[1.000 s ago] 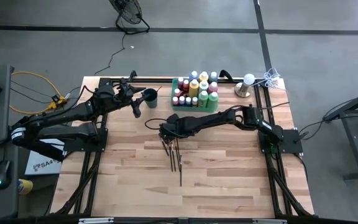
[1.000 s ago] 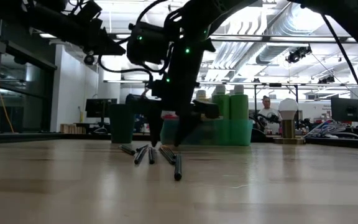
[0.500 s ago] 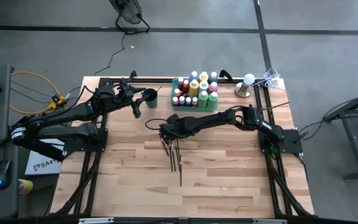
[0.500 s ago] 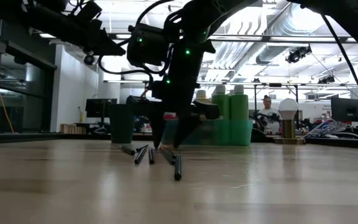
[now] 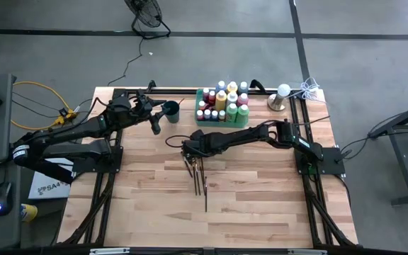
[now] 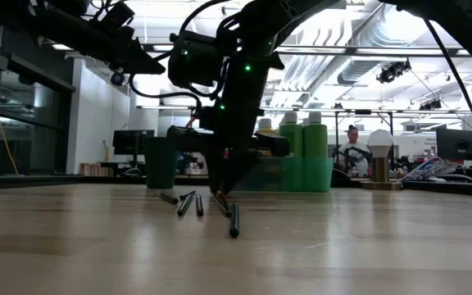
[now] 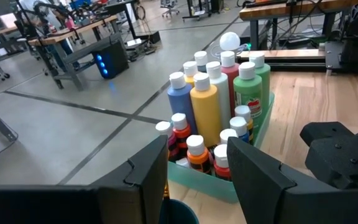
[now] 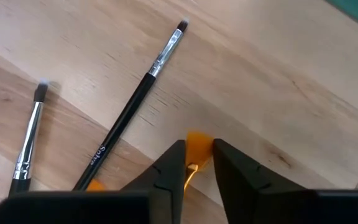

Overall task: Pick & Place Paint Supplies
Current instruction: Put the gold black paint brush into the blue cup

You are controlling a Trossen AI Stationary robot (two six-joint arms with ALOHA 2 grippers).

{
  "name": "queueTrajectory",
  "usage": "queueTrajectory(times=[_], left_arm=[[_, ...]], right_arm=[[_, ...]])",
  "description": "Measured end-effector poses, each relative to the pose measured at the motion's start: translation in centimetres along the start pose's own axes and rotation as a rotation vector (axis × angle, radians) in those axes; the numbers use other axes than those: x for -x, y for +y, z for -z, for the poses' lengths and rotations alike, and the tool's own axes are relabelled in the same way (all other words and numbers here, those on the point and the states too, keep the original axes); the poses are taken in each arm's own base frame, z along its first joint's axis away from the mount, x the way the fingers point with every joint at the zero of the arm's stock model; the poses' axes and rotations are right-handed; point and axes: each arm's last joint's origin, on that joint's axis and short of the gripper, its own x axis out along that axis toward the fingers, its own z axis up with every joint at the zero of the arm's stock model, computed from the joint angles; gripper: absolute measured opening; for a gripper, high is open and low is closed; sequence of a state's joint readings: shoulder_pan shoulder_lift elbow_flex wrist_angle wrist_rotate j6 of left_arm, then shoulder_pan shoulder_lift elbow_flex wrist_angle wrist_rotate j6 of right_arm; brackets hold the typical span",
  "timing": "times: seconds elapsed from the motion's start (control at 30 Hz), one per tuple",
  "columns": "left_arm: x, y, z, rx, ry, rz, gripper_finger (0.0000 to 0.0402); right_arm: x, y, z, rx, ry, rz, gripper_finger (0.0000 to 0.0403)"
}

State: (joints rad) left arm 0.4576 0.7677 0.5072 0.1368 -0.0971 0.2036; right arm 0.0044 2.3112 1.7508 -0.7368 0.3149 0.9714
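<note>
From above, the right gripper [image 5: 190, 150] reaches across the table [image 5: 261, 205] to the head of a loose bunch of paintbrushes [image 5: 199, 177] lying on the wood. The left gripper [image 5: 154, 113] hangs beside the dark cup [image 5: 171, 110] at the back edge. The paint bottles [image 5: 222, 103] stand packed in the green tray [image 5: 199, 96], just right of the cup.

At table height, the right gripper [image 6: 222, 190] points straight down with its tips at the wood among the brushes [image 6: 195, 202], fingers drawn close. One brush [image 6: 234, 221] lies nearer the camera, end-on. The tray [image 6: 289, 174] and bottles [image 6: 304, 139] stand behind.

The left wrist camera shows that arm's fingers [image 7: 253, 180] held apart with nothing between them, the cup's rim [image 7: 178, 211] below, the bottles [image 7: 213, 106] in the tray [image 7: 253, 140] ahead.

The right wrist camera shows its fingers [image 8: 169, 171] narrowed on a small orange object [image 8: 195, 147] at the wood; what it is I cannot tell. Two dark-handled brushes [image 8: 135, 102] [image 8: 28, 140] lie beside, untouched.
</note>
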Motion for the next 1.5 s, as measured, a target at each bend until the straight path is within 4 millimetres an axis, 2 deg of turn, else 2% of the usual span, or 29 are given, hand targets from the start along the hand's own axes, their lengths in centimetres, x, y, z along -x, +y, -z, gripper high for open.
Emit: queueTrajectory(times=[0.33, 0.57, 0.93, 1.1, 1.33, 1.5], left_arm=[[0.0, 0.0, 0.1, -0.002, 0.007, 0.000, 0.0161], [0.0, 0.0, 0.1, -0.002, 0.007, 0.000, 0.0161], [0.0, 0.0, 0.1, -0.002, 0.006, 0.001, 0.0161], [0.0, 0.0, 0.1, -0.002, 0.007, 0.001, 0.0161], [0.0, 0.0, 0.1, -0.002, 0.004, 0.011, 0.0161], [0.0, 0.0, 0.1, 0.002, 0.004, 0.012, 0.0161]], right_arm=[[0.0, 0.0, 0.1, 0.024, 0.003, 0.003, 0.0010], [0.8, -0.1, 0.0, 0.043, -0.005, 0.005, 0.0004], [5.6, -0.6, -1.0, 0.066, -0.129, 0.031, 0.0004], [8.7, -1.0, -1.5, 0.078, -0.199, 0.027, 0.0004], [11.6, -1.5, -1.8, 0.106, -0.324, 0.068, 0.0004], [12.9, -1.6, -1.5, 0.123, -0.416, 0.124, 0.0003]])
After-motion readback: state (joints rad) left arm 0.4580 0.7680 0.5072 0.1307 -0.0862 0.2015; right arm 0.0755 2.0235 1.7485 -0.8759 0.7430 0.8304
